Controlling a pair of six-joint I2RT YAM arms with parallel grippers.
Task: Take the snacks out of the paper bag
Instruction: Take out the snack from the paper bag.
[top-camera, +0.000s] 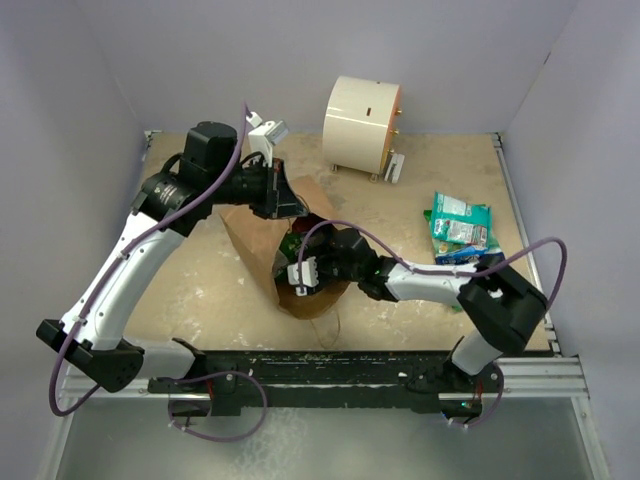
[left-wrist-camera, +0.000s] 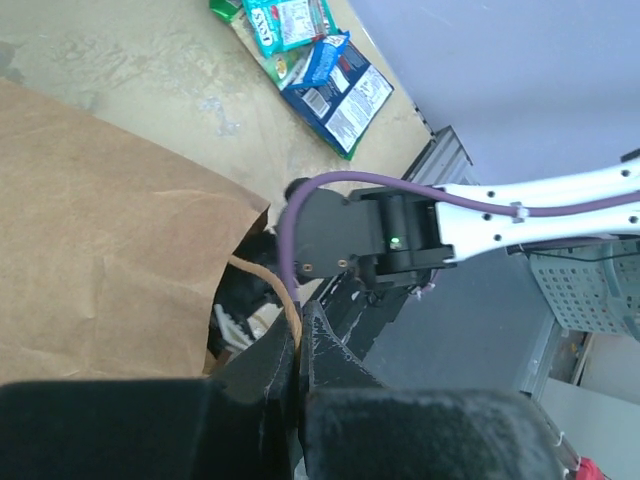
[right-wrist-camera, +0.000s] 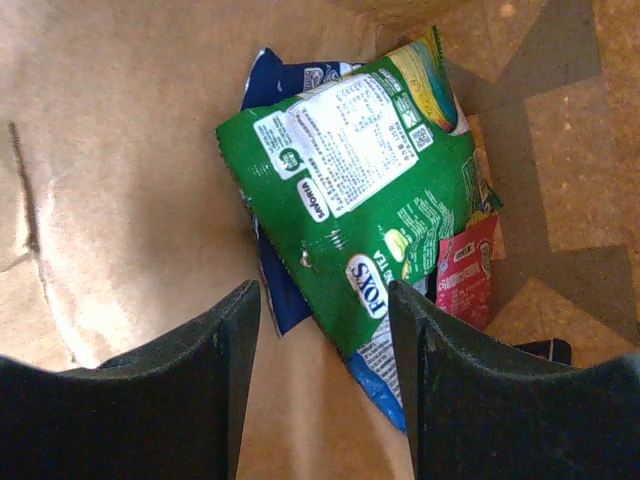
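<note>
The brown paper bag (top-camera: 262, 228) lies on its side mid-table, mouth toward the near right. My left gripper (left-wrist-camera: 297, 335) is shut on the bag's twisted handle (left-wrist-camera: 268, 279) and holds the mouth up. My right gripper (right-wrist-camera: 322, 300) is open inside the bag, its fingers either side of a green packet (right-wrist-camera: 360, 190). Under the green packet lie a blue packet (right-wrist-camera: 275, 290) and a small red packet (right-wrist-camera: 463, 270). Several packets (top-camera: 460, 227) lie out on the table at the right; they also show in the left wrist view (left-wrist-camera: 305, 55).
A cream cylinder (top-camera: 362, 124) stands at the back of the table. Grey walls close the left, back and right sides. The right arm (left-wrist-camera: 480, 215) crosses just in front of the bag mouth.
</note>
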